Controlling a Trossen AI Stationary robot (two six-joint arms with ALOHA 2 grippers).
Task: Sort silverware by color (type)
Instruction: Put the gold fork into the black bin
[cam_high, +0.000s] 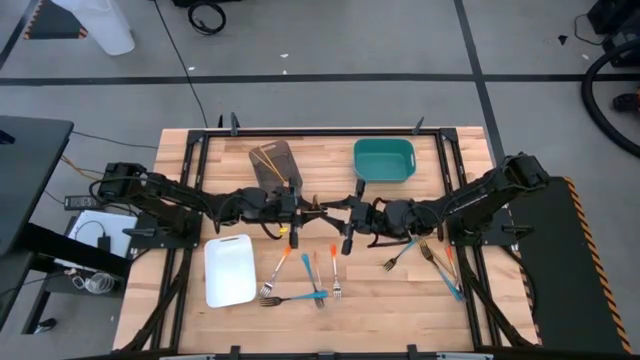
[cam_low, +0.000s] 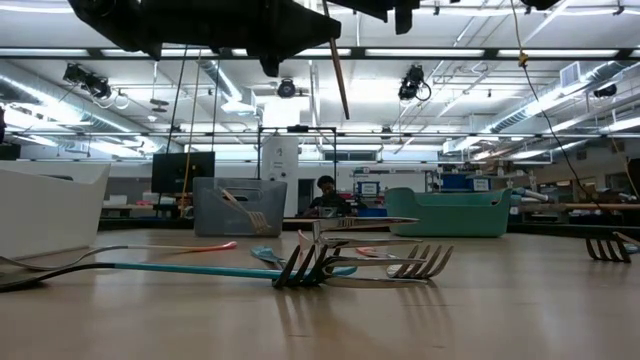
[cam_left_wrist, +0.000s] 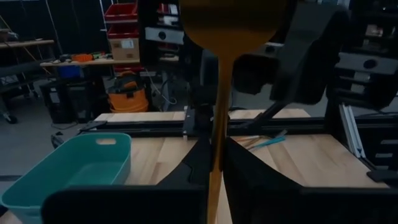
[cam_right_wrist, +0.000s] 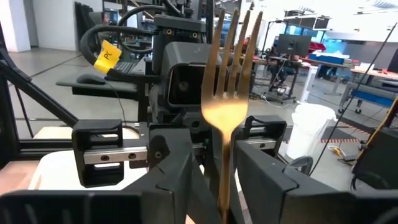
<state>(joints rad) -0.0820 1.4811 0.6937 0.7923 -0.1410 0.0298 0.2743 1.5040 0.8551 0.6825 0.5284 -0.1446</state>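
A gold fork (cam_right_wrist: 227, 93) stands upright in the air over the table's middle, tines up; its handle (cam_low: 340, 75) hangs down in the low view. My left gripper (cam_high: 298, 212) reaches level from the left and is shut on it (cam_left_wrist: 217, 142). My right gripper (cam_high: 345, 222) faces it from the right, open, with its fingers (cam_right_wrist: 214, 149) on either side of the handle and apart from it. Orange-handled forks (cam_high: 281, 264) and blue-handled forks (cam_high: 314, 281) lie on the wood near the front. More forks (cam_high: 440, 264) lie at the right. My left gripper pinches the gold fork's handle (cam_left_wrist: 216, 163) between its two fingers, below the fork's broad head. The fingers come level from the table's left side and lie across the handle. The fork is lifted clear of the table and stands upright, tines up.
A grey tray (cam_high: 273, 162) holding gold forks and a teal tray (cam_high: 384, 160) stand at the back. A white tray (cam_high: 229, 270) lies at the front left. A dark fork (cam_high: 398, 258) lies right of centre. A person sits beyond the table's far edge (cam_low: 325, 190).
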